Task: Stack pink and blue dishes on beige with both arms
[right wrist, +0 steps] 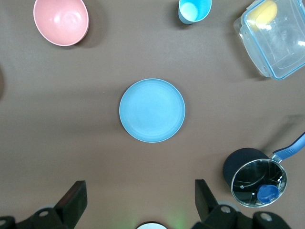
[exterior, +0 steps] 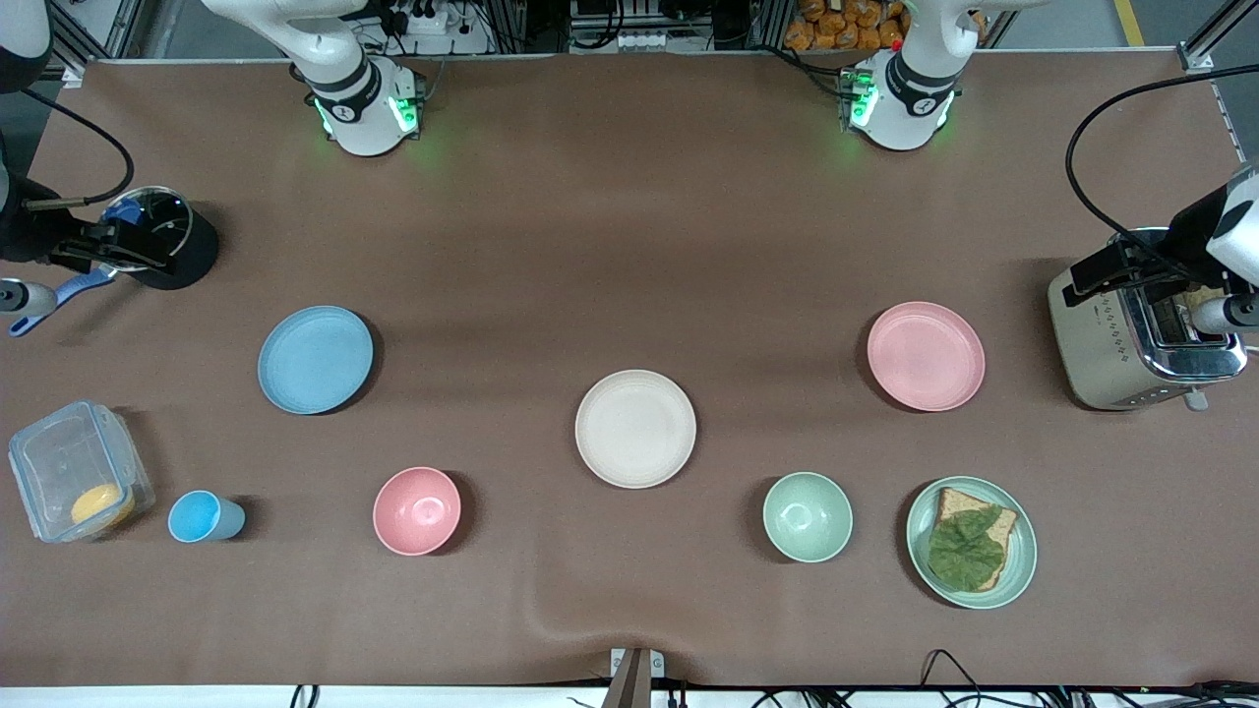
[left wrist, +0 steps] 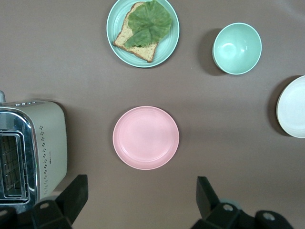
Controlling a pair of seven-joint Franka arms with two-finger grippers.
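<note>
1. Three plates matter, none stacked yet: the beige plate (exterior: 635,428) at mid-table, the blue plate (exterior: 315,359) toward the right arm's end, the pink plate (exterior: 925,355) toward the left arm's end.
2. Clock-wise from the beige plate in the front view, blue lies at about 10 o'clock and pink at about 2 o'clock, each well apart from it.
3. Likely trouble: these plates are flat with low rims, so I judge a pinch on the rim could slip or tip the plate as it lifts.
4. Both arms must end over the same beige plate; arriving together, they could knock each other.
5. A carried plate swung low could clip the pink bowl (exterior: 417,510) or green bowl (exterior: 808,516), which sit nearer the camera than the beige plate, one on each flank.
6. A plate dropped off-centre may hang over the beige rim and leave the second one tilted.
7. The left gripper (left wrist: 141,196) is up over the toaster (exterior: 1141,329), fingers spread wide, holding nothing; in its wrist view the pink plate lies at 12 o'clock from the gap, not between the fingers.
8. The right gripper (right wrist: 140,196) hangs over the lidded pot (exterior: 162,236), equally wide open and empty; the blue plate lies at 12 o'clock from its gap, likewise outside it.
</note>
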